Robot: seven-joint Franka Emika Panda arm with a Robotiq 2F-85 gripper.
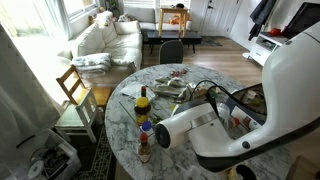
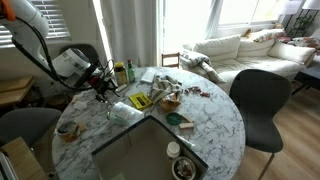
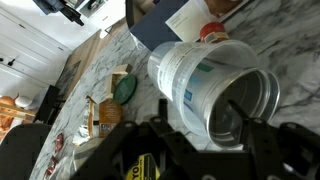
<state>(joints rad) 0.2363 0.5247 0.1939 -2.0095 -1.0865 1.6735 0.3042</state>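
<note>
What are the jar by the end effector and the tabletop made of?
Jar: probably clear, glossy plastic; its wall is see-through and carries a printed label.
Tabletop: marble or a marble-look surface, smooth; white with grey veins.

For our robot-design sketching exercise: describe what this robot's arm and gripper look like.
The arm is made of large, rounded, glossy white shells. Thin black cables loop alongside it towards the wrist. The gripper is black and blocky. No markings are readable on either.
</note>
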